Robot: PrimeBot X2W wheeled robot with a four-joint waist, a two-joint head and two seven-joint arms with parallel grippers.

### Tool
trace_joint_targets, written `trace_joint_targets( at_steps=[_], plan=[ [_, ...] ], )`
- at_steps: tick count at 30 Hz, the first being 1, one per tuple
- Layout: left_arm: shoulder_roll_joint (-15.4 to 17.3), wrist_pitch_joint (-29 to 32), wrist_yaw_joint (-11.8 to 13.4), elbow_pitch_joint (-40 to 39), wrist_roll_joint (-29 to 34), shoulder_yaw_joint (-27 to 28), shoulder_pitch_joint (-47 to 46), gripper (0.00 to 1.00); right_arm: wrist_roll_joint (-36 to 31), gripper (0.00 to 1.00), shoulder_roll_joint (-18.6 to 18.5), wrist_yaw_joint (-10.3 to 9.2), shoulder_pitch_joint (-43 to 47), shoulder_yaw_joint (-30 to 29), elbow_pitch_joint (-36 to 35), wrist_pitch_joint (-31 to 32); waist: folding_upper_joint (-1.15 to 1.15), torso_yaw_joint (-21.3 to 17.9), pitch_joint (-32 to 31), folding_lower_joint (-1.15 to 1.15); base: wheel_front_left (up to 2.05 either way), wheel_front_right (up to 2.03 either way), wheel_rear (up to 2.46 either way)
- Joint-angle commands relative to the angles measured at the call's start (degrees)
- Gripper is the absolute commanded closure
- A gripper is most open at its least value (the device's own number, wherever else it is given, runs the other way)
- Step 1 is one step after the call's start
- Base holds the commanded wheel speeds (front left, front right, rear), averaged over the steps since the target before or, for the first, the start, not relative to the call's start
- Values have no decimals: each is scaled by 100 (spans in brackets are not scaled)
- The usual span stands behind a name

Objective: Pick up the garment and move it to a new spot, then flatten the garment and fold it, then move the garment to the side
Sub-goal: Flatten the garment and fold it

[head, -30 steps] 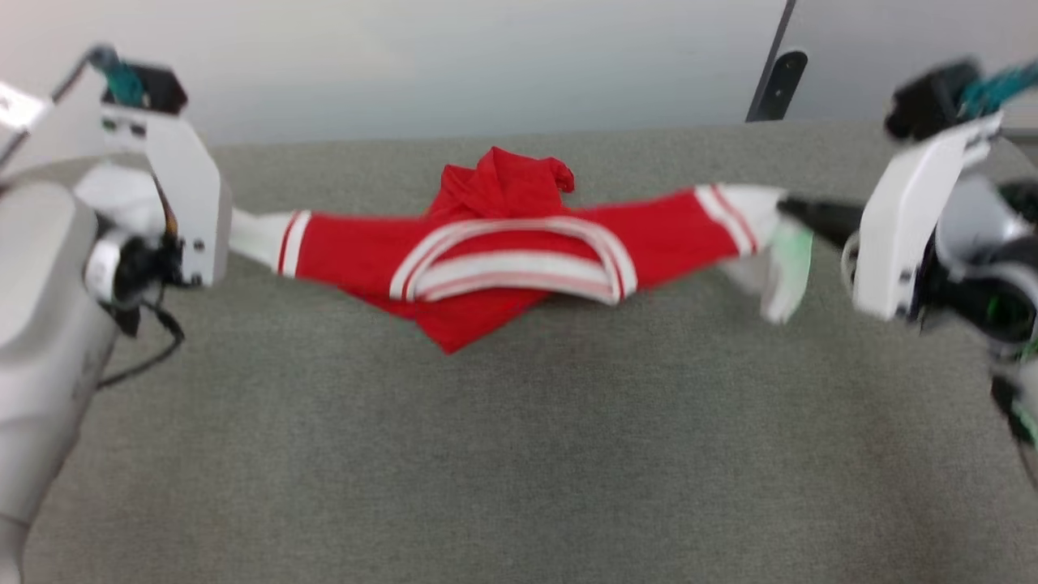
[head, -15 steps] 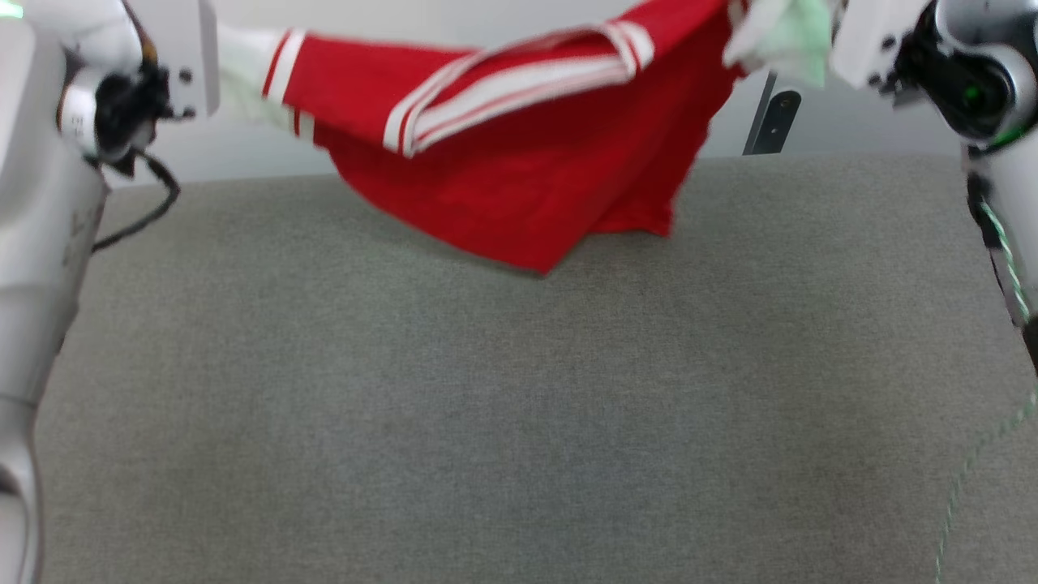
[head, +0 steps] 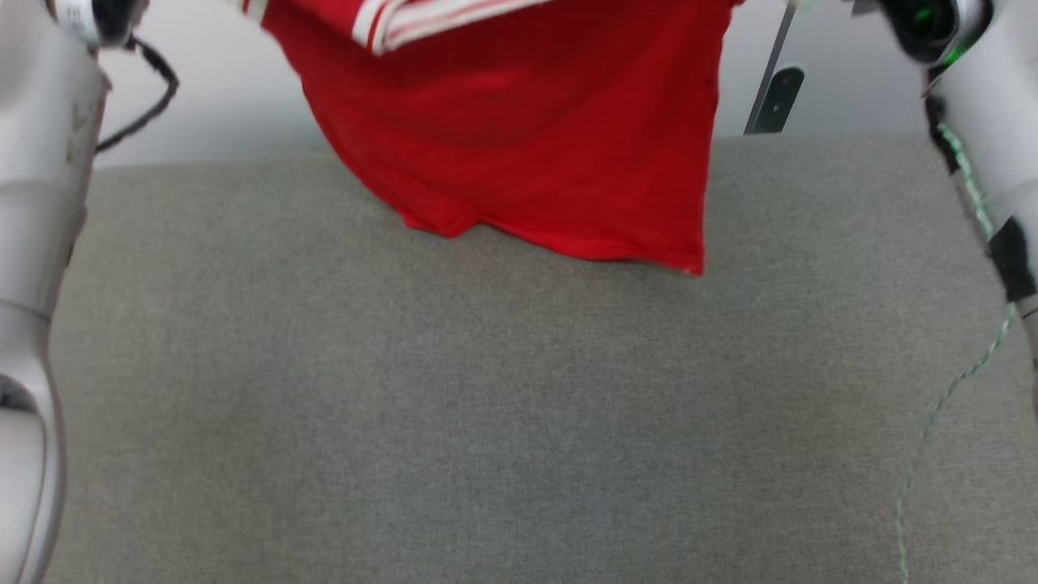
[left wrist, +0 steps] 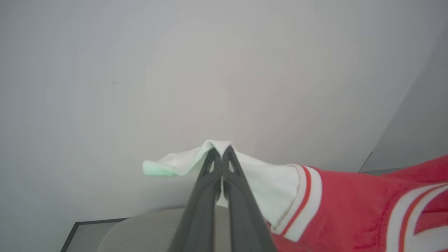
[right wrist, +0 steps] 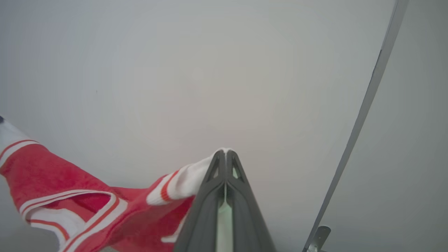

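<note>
The garment (head: 527, 138), a red jersey with white sleeve ends and striped trim, hangs in the air above the far part of the grey table (head: 486, 422), its hem low over the cloth surface. In the left wrist view my left gripper (left wrist: 220, 151) is shut on the white tip of one sleeve (left wrist: 266, 178). In the right wrist view my right gripper (right wrist: 225, 154) is shut on the white tip of the other sleeve (right wrist: 189, 180), and the red body (right wrist: 52, 182) sags away to the left. Both hold the shirt stretched between them. The chest lettering is hidden.
A pale wall stands behind the table. A dark bracket (head: 774, 97) on a slanted post sits at the far right edge. My left arm (head: 32, 243) and right arm (head: 989, 122) flank the table. A green-white cable (head: 932, 414) hangs at the right.
Both grippers have risen, lifting the garment off the table; its body has unrolled and now hangs down. The head view has also shifted, and the hands have left it at the top.
</note>
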Motion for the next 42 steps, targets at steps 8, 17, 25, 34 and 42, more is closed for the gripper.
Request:
trace_joint_targets(
  at_steps=[8,17,25,34,42],
  plan=[
    [-409,-680,270,267,211,-12,-856,100,-220,100,-234,19,-743,23,498,-1089,0,131,1076,0,0,0,0],
    [-1004,-1795,652,450,363,82,-2191,100,-727,100,-717,19,-1747,-479,1029,-2432,0,379,2425,0,0,0,0],
    [-1491,-2478,691,741,425,99,-3210,100,-1828,100,-1094,19,-1822,-1846,-170,-2453,0,658,3350,0,0,0,0],
    [-1790,-3096,437,1161,333,103,-3406,100,-2813,100,-422,19,-1319,-2922,-641,-2455,0,745,3725,0,0,0,0],
    [-1594,-3224,125,1497,254,44,-2848,100,-2124,100,-144,12,-1023,-2115,14,-2402,0,714,3387,0,0,0,0]
  ],
)
